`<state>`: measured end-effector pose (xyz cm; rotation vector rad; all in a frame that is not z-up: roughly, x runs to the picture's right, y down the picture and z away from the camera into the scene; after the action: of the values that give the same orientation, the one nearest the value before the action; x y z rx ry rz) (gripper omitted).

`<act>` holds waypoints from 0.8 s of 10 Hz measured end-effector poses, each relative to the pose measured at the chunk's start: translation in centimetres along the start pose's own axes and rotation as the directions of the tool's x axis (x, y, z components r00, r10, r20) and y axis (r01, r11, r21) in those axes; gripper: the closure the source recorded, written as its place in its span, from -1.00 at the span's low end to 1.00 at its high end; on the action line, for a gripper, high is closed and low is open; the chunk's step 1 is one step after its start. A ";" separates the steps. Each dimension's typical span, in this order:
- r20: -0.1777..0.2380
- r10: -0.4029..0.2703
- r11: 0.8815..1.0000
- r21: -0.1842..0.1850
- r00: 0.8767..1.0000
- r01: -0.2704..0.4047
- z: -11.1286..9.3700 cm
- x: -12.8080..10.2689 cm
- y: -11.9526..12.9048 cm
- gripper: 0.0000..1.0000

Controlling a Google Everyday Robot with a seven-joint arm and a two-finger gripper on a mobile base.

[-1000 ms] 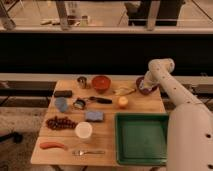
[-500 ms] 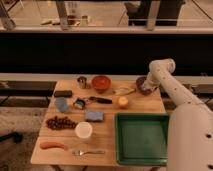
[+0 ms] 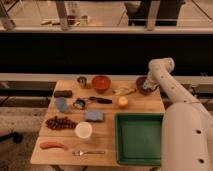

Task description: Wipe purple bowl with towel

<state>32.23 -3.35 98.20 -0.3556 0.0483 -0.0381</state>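
We see purple bowl (image 3: 141,85) upright, mouth up, round, just beneath gripper (image 3: 148,86); contents hidden. Gripper's state we cannot tell. Orange-red bowl (image 3: 101,83) picture-left of gripper, green tray (image 3: 137,140) nearer camera.

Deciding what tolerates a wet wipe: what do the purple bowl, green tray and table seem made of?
The purple bowl: smooth, uniformly dark, probably plastic or glazed ceramic; unclear which. The green tray: even matte green with a raised rim, likely moulded plastic. The table: pale brown flat top, apparently wood. The gripper is at the purple bowl, at the table's far corner.
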 end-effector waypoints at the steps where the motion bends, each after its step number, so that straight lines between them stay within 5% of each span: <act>1: 0.001 -0.005 1.000 0.002 1.000 0.005 0.1 -0.3 -0.3 0.96; 8: 0.025 -0.047 0.999 -0.002 0.999 0.047 1.0 -2.6 -1.2 0.96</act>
<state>29.61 -3.96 99.64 -0.3600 0.0154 -0.0802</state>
